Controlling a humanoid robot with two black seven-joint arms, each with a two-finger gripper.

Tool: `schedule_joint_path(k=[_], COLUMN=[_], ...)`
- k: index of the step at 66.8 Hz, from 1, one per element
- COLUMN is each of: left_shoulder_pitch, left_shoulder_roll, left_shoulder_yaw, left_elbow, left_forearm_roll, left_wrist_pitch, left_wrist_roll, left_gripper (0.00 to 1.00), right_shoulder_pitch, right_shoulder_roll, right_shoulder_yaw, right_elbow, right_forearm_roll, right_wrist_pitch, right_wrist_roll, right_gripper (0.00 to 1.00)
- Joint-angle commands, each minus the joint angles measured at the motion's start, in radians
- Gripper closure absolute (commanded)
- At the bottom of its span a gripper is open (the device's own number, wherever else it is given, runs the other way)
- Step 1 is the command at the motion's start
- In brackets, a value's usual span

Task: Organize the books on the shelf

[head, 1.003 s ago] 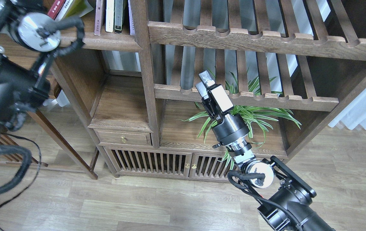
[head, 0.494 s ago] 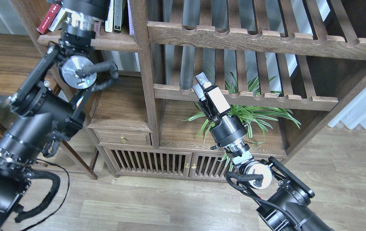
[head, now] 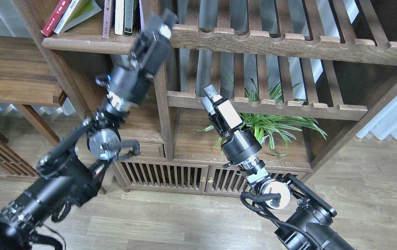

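Several books stand on the top left shelf (head: 90,43): a red book (head: 54,17) and a white-and-green book (head: 77,10) lean to the right, and four thin books (head: 119,16) stand upright beside them. My left gripper (head: 163,25) is raised in front of the shelf's upright post, just right of the upright books. It is blurred by motion and holds nothing I can see. My right gripper (head: 208,96) points up at the front edge of the slatted middle shelf (head: 289,106), its fingers slightly apart and empty.
A green spider plant (head: 275,123) sits on the lower shelf behind my right wrist. A slatted rack (head: 289,43) spans the upper right. Below are a small drawer (head: 150,150) and slatted cabinet doors (head: 170,177). A wooden side table (head: 14,73) stands at left.
My left arm has swung from the far left down and to the right, so its gripper is now by the shelf post. My right gripper has shifted slightly left.
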Motion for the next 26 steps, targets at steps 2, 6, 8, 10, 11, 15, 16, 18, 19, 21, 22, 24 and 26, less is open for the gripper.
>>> schedule_joint_path(k=[2,6,8,10,11,15,16,18,19,21,22,24,26], left_shoulder_pitch=[0.014,0.016,0.017,0.017,0.017,0.017,0.017,0.017,0.017,0.017,0.017,0.017,0.017], left_shoulder_roll=[0.0,0.0,0.0,0.0,0.0,0.0,0.0,0.0,0.0,0.0,0.0,0.0,0.0], left_shoulder_yaw=[-0.005,-0.011,-0.014,-0.015,-0.017,-0.018,-0.018,-0.018,-0.018,-0.018,-0.018,-0.018,-0.02], left_elbow=[0.001,0.0,0.001,0.001,0.001,0.001,0.001,0.001,0.001,0.001,0.001,0.001,0.001], left_forearm_roll=[-0.002,-0.002,-0.002,-0.002,-0.002,-0.002,-0.002,-0.002,-0.002,-0.002,-0.002,-0.002,-0.002], left_wrist_pitch=[0.0,0.0,0.0,0.0,0.0,0.0,0.0,0.0,0.0,0.0,0.0,0.0,0.0], left_wrist_roll=[0.005,0.007,0.007,0.007,0.007,0.007,0.008,0.008,0.008,0.01,0.01,0.01,0.01], left_gripper=[0.01,0.01,0.01,0.01,0.01,0.01,0.01,0.01,0.01,0.01,0.01,0.01,0.01], right_shoulder_pitch=[-0.002,-0.003,-0.003,-0.003,-0.003,-0.002,-0.002,-0.002,-0.002,-0.003,-0.003,-0.003,-0.003], right_shoulder_roll=[0.004,0.004,0.004,0.004,0.002,-0.001,-0.002,-0.002,-0.002,-0.001,-0.001,0.002,0.002], right_shoulder_yaw=[-0.002,-0.002,-0.002,0.0,0.0,0.004,0.004,0.004,0.004,0.004,0.004,0.004,0.006], right_elbow=[0.0,0.0,-0.002,0.0,0.0,0.0,0.0,0.0,0.0,0.0,0.0,0.0,0.001], right_forearm_roll=[-0.002,-0.002,-0.002,-0.004,-0.004,-0.004,-0.004,-0.004,-0.002,-0.002,-0.002,-0.002,-0.002], right_wrist_pitch=[0.0,0.0,0.0,0.0,0.0,0.0,0.0,0.0,0.0,0.0,0.0,0.0,0.0], right_wrist_roll=[0.0,0.0,0.0,0.0,0.0,0.0,0.0,0.0,0.0,0.0,0.002,0.002,0.003], right_gripper=[0.1,0.1,0.1,0.1,0.1,0.1,0.1,0.1,0.11,0.11,0.12,0.13,0.15])
